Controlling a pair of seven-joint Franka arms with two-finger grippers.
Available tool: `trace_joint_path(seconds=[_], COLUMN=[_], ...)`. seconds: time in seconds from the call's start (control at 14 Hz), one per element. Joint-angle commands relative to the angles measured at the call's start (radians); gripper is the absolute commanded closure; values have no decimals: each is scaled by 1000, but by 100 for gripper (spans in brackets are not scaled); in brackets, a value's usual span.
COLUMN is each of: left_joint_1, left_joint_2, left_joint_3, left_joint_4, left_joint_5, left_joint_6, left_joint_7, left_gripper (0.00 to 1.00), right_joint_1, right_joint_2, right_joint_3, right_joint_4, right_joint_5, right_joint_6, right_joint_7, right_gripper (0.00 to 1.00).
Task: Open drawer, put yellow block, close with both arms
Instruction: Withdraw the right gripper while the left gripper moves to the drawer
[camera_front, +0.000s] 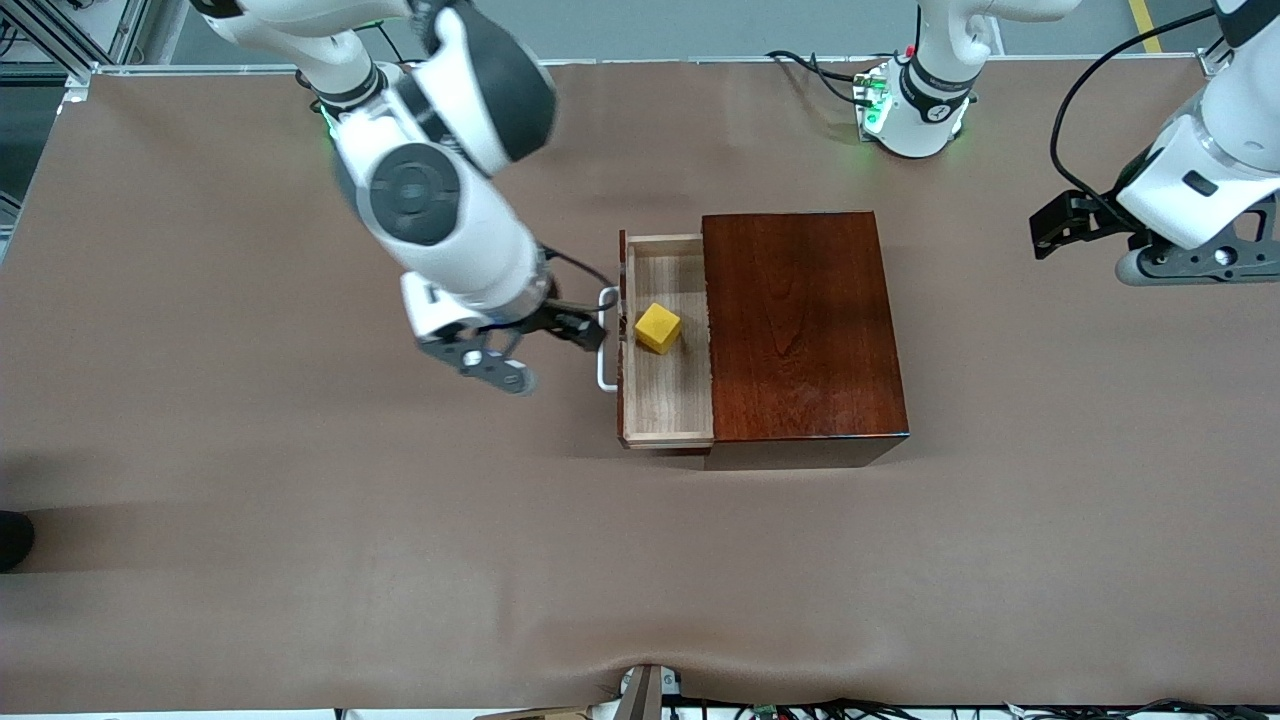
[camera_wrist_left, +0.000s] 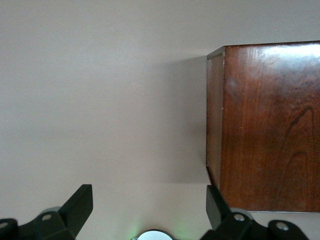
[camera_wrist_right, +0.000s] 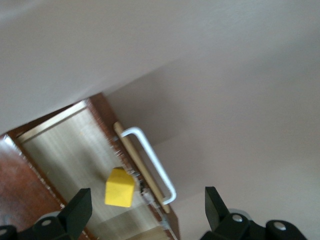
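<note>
While drawer (camera_front: 668, 400) stands pulled out, we see yellow block (camera_front: 657, 327), matte cube, on pale grain inside; right pincer (camera_front: 572, 331) wide at white handle (camera_front: 606, 340); left pincer (camera_front: 1072, 222) wide over tabletop (camera_front: 300, 520), waiting beside glossy box (camera_front: 800, 330).

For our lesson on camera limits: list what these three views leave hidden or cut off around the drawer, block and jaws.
- Drawer: its inner end is hidden under the box top, front view.
- Yellow block: underside unseen, every view.
- Right gripper: jaws cut by the frame edge, right wrist view.
- Left gripper: drawer and block lie outside the left wrist view.
</note>
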Motion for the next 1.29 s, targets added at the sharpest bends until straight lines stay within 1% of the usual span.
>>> trace_joint_path(seconds=[0.0, 0.29, 0.36, 0.57, 0.64, 0.72, 0.79, 0.93, 1.07, 1.22], left_joint_1=[-31, -70, -87, -156, -182, -216, -256, -337, -421, -486], left_joint_2=[10, 30, 51, 149, 187, 220, 240, 264, 307, 388], left_joint_3=[3, 2, 2, 2, 2, 0, 2, 3, 5, 5], left_joint_4=[14, 15, 29, 144, 181, 217, 233, 236, 239, 283], left_joint_5=[-13, -13, -16, -18, -22, -24, -28, -31, -32, -30], left_joint_6=[3, 18, 18, 18, 21, 39, 73, 139, 225, 303], left_joint_7=[-51, -103, -115, -189, -242, -303, -359, -498, -680, -863], left_gripper=[0, 0, 0, 0, 0, 0, 0, 0, 0, 0], right_joint_1=[-61, -143, -156, -168, -173, -192, -220, -266, -289, -324], right_joint_2=[-49, -98, -107, -147, -158, -167, -178, -198, -227, -250], right_joint_3=[4, -2, -2, 1, 0, 0, 1, 1, 1, 3], right_joint_4=[-13, -13, -13, -13, -14, -14, -14, -14, -19, -25], right_joint_5=[2, 2, -6, -104, -122, -122, -115, -113, -118, -119], right_joint_6=[-64, -116, -138, -158, -167, -184, -214, -260, -267, -283], right_joint_7=[-35, -121, -141, -222, -256, -289, -320, -394, -443, -480], right_gripper=[0, 0, 0, 0, 0, 0, 0, 0, 0, 0])
